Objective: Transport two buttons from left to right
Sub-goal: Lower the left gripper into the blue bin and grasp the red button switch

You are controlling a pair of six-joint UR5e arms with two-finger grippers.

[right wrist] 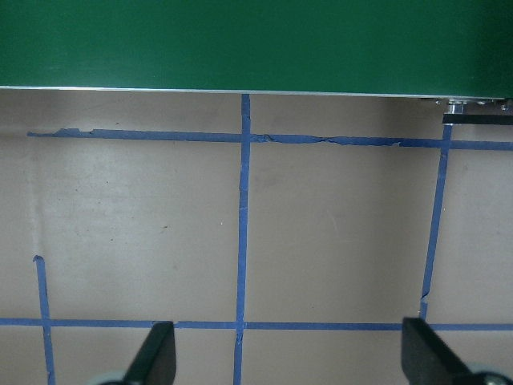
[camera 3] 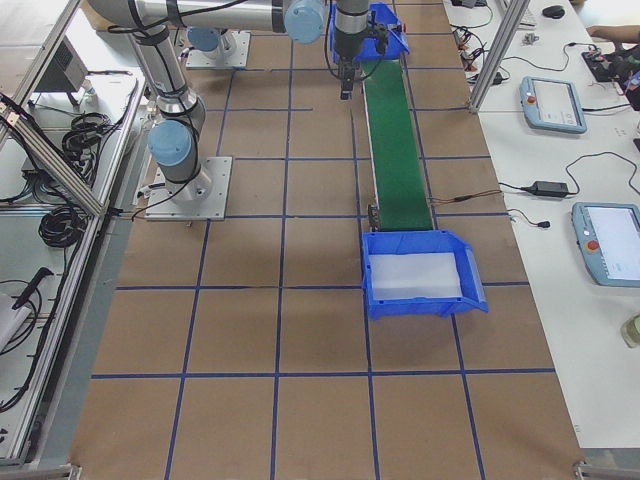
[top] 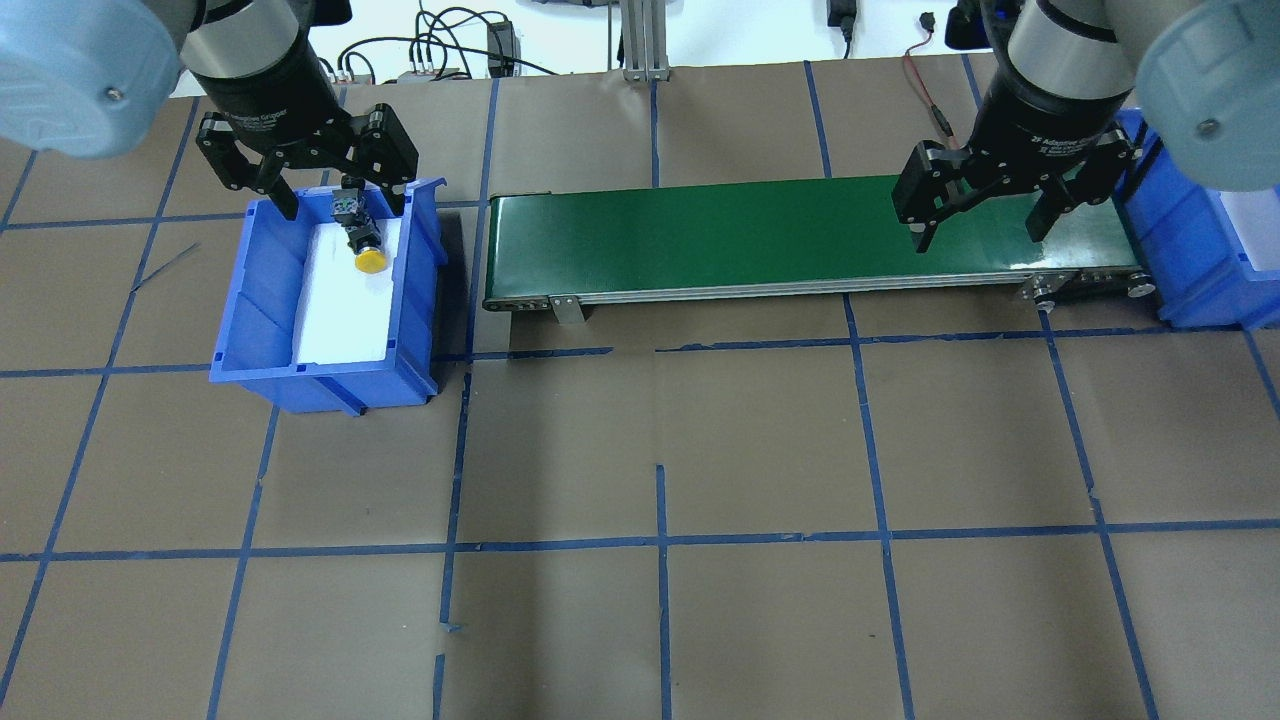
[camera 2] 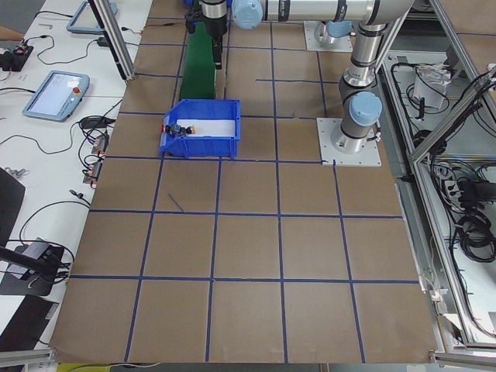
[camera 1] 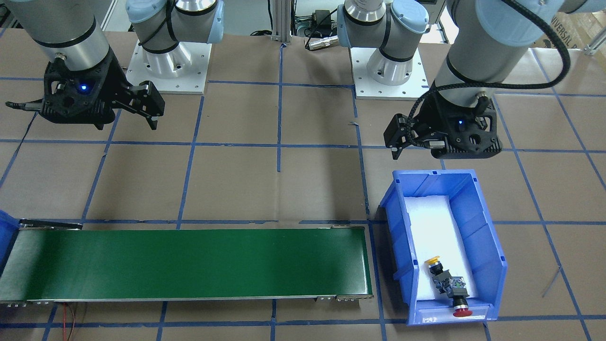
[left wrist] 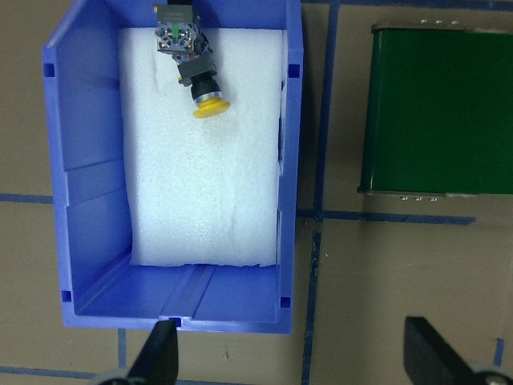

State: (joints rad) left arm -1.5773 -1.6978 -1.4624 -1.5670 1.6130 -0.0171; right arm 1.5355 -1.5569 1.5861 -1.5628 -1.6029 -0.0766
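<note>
Blue plastic walls of the bin (top: 232, 300), just off the left end of the belt (top: 750, 235), enclose both buttons. The yellow button (camera 1: 436, 268) and the red button (camera 1: 459, 301) lie seemingly touching, base to base, on white foam, level with the belt. Our left gripper (top: 345, 203) hangs spread wide, high up on our side of them. Our right gripper (top: 980, 236) waits, also spread, over bare table on our side of the belt's right part. We judge the crowding risky: a closing grasp may catch both buttons or strike the bin wall.
</note>
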